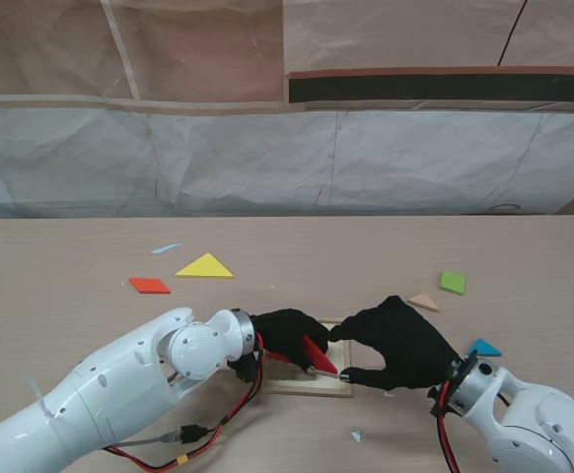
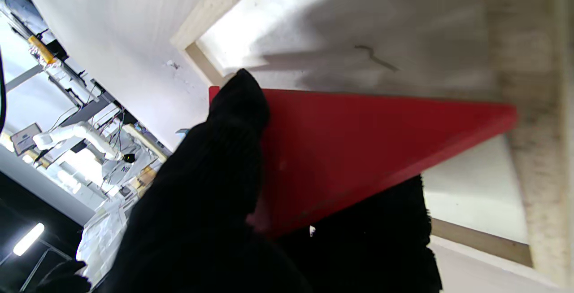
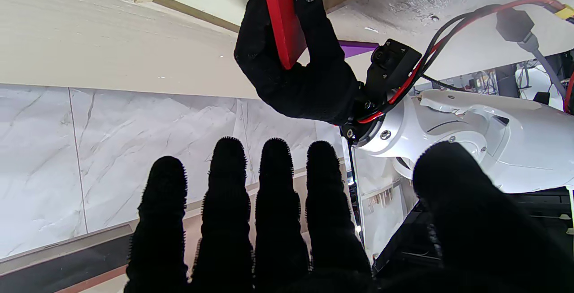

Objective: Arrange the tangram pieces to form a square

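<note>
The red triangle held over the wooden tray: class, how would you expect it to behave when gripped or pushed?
The red triangle probably stays stiff: held by one end in the left hand, its edges run straight, with no sag. It looks thin and flat, so likely light. Laid flat in the tray it should slide, not roll; held on edge as now, it would likely topple if released.

Near me at the centre of the tabletop (image 1: 524,246) sits the wooden tray (image 1: 312,386). Over it, the left hand (image 1: 285,335) pinches a large triangle (image 1: 317,355) tilted on edge, one corner down inside the tray. Just right of that hangs the right hand (image 1: 405,345), fingers (image 3: 276,203) spread. Farther from me on the left lie a parallelogram (image 1: 150,286) and, beside it, another triangle (image 1: 205,266). On the right sit a small square (image 1: 453,283), a small triangle (image 1: 424,302) nearer the tray, and another little triangle (image 1: 484,348) just beyond the right wrist.
</note>
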Controlling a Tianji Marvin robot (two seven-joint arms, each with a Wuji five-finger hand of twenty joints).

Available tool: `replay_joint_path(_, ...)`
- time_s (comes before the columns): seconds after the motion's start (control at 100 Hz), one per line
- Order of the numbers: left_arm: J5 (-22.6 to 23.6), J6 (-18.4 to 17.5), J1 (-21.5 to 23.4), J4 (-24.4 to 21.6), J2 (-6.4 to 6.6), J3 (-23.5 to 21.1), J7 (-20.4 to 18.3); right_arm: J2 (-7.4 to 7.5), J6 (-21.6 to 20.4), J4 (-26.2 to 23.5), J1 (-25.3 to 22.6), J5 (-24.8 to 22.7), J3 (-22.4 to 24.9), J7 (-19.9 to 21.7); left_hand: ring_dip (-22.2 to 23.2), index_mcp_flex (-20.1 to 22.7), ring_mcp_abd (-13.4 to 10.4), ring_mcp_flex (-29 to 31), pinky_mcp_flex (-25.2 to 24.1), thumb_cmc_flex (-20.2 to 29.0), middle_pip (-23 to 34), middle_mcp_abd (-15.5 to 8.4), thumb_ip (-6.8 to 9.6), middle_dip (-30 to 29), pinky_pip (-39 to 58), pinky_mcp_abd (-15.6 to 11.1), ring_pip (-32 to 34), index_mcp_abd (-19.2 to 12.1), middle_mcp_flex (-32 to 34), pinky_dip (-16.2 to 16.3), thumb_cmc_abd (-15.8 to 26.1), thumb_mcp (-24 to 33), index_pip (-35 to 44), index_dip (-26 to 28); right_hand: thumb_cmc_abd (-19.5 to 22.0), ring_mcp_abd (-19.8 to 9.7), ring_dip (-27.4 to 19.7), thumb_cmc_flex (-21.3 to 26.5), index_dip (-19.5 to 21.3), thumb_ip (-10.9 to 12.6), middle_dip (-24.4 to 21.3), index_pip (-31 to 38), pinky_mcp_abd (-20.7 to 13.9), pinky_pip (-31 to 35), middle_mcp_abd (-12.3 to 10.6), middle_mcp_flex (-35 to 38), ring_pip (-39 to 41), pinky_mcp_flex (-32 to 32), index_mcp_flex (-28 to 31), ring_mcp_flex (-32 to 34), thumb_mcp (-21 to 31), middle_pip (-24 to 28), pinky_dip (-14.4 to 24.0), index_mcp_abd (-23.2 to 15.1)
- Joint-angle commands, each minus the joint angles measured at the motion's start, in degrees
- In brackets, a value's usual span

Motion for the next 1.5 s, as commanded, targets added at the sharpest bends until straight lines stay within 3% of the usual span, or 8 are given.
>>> replay_joint_path(0.0, -0.9, 0.7, 0.4, -0.4, -0.9, -0.3, -0.4, -0.25, -0.1, -0.5, -0.4, -0.4, -0.1, 0.5, 0.1, 1.6, -1.3, 3.2, 3.3, 5.1, 1.9, 1.0, 2.52, 1.4, 4.3, -3.4, 5.1, -2.9, 1.3, 0.0, 1.3, 2.1, 4.5, 0.2, 2.1, -0.4, -0.3, -1.1, 0.0, 0.0, 0.0, -0.4, 0.4, -0.5, -0.3, -1.5, -1.3, -1.2, -0.8, -0.8, -1.2, -0.7, 0.0, -0.8)
replay_joint_path(0.42, -1.3, 1.9, 0.6, -0.5, -0.61, 0.6, -1.5, -0.31, -0.1, 0.1, -0.2, -0.5, -0.2, -0.2, -0.3, -1.6, -0.4, -1.5, -2.3, 2.6, -0.2, -0.2, 1.92, 0.9, 1.0, -1.8, 1.7, -3.2, -2.9, -1.3, -0.1, 1.0, 2.0, 0.0, 2.1, -0.4, -0.3, -1.1, 0.0, 0.0, 0.1, -0.3, 0.4, -0.5, -0.3, -1.5, -1.3, -1.2, -0.7, -0.8, -1.2, -0.7, 0.0, -0.9)
replay_joint_path(0.62, 0.2, 2.6, 0.9, -1.6, 0.2, 0.2, -2.6, -0.31, -0.1, 0.2, -0.1, -0.6, -0.3, -0.3, 1.5, -4.8, -0.9, -7.9, -9.0, -4.2, 8.4, -1.9, 0.77, -6.7, -4.9, -0.4, -3.1, -2.8, -13.3, 1.6, -0.3, 5.8, -3.6, 3.2, 2.1, -0.3, -0.3, -1.1, 0.0, 0.0, 0.1, -0.3, 0.4, -0.5, -0.3, -1.4, -1.3, -1.1, -0.7, -0.7, -1.2, -0.7, 0.0, -0.8)
replay_joint_path(0.72, 1.3, 2.9, 0.8, -2.1, 0.67, 0.3, -3.3, -0.31, -0.2, 0.2, -0.1, -0.6, -0.4, -0.4, 0.5, -7.3, -0.1, -14.1, -17.7, -8.3, 9.1, -4.4, 1.6, -12.4, -9.2, 1.5, -8.3, -4.1, -18.0, 2.9, 1.6, 6.0, -5.8, 4.6, 2.1, -0.4, -0.3, -1.1, 0.0, 0.0, 0.1, -0.3, 0.4, -0.5, -0.3, -1.4, -1.3, -1.1, -0.7, -0.8, -1.2, -0.7, 0.0, -0.9)
replay_joint_path(0.86, 3.0, 2.3, 0.4, -2.3, 1.02, 0.4, -3.4, -0.28, -0.3, 0.2, 0.0, -0.5, -0.4, -0.1, 0.3, -9.3, -0.6, -16.6, -20.5, -13.1, 7.6, -5.5, 3.9, -13.4, -10.9, 0.8, -10.6, -4.2, -20.6, 3.6, 3.3, 6.5, -8.1, 5.4, 2.1, -0.4, -0.3, -1.1, 0.0, 0.0, 0.1, -0.3, 0.5, -0.5, -0.3, -1.4, -1.3, -1.1, -0.7, -0.7, -1.2, -0.7, 0.0, -0.8)
replay_joint_path(1.14, 3.2, 2.1, 0.1, -2.8, 1.05, -0.5, -3.5, -0.25, 0.1, 0.2, 0.1, -0.3, -0.6, 0.2, 0.5, -9.4, -1.1, -14.1, -18.2, -12.0, 7.7, -5.0, 4.24, -13.6, -10.5, 1.1, -10.2, -3.5, -20.0, 4.0, 4.3, 7.1, -9.1, 5.7, 2.1, -0.4, -0.3, -1.1, 0.0, 0.0, 0.1, -0.3, 0.5, -0.5, -0.3, -1.4, -1.4, -1.1, -0.7, -0.8, -1.2, -0.8, 0.1, -0.9)
replay_joint_path(1.26, 3.3, 2.5, 0.3, -2.9, 0.81, -0.8, -2.8, -0.26, 0.2, 0.2, 0.2, -0.3, -0.7, 0.2, 1.1, -8.2, 0.2, -10.1, -13.5, -9.3, 8.6, -3.8, 2.46, -13.8, -7.2, 0.3, -7.0, -3.7, -17.6, 4.9, 4.2, 4.4, -9.0, 5.1, 2.1, -0.4, -0.3, -1.1, 0.0, 0.0, 0.1, -0.3, 0.5, -0.5, -0.4, -1.4, -1.4, -1.1, -0.6, -0.7, -1.2, -0.8, 0.1, -0.9)
replay_joint_path(1.49, 4.5, 2.7, 0.2, -2.9, 0.82, -0.8, -2.3, -0.28, 0.0, 0.2, 0.4, -0.5, -0.8, -0.2, 0.3, -4.8, 2.3, -6.4, -9.5, -4.5, 8.3, -2.8, 2.62, -14.5, -2.5, 0.6, -3.3, -7.7, -14.3, 4.6, 4.5, -4.8, -6.9, 4.6, 2.1, -0.4, -0.3, -1.1, 0.0, 0.0, 0.1, -0.3, 0.5, -0.5, -0.3, -1.4, -1.4, -1.2, -0.6, -0.7, -1.2, -0.8, 0.1, -0.9)
